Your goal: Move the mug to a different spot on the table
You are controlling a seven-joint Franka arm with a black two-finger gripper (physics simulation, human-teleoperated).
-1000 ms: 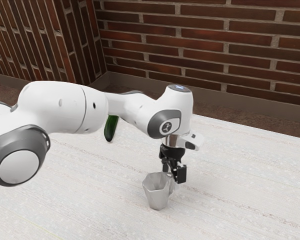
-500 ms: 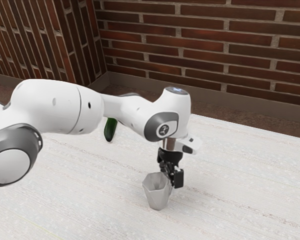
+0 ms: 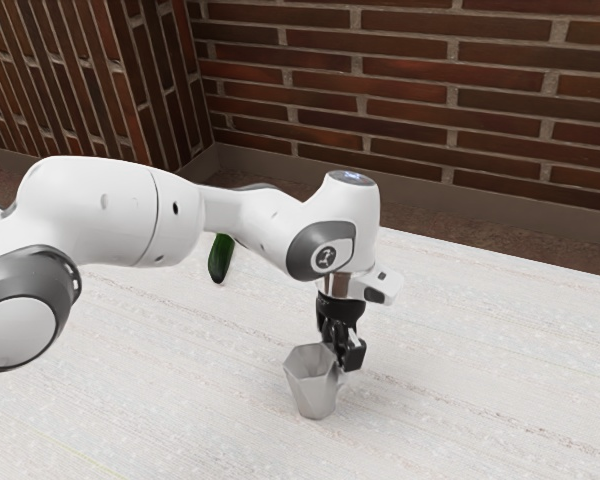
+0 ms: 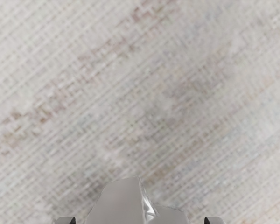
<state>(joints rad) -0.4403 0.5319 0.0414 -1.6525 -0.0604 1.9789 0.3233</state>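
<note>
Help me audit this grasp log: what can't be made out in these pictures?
- Green thing, exterior view: the arm covers its upper end; unidentifiable.
- Mug, exterior view: the hand covers one side of its rim, so any handle there is hidden.
- Mug, wrist view: blurred and cut off by the lower edge.

Exterior camera stands beside the arm, slightly raised and at middle distance, looking across the table toward a brick wall. Wrist camera looks straight down at the tabletop, very close. Both views share the mug and the tabletop around it.
</note>
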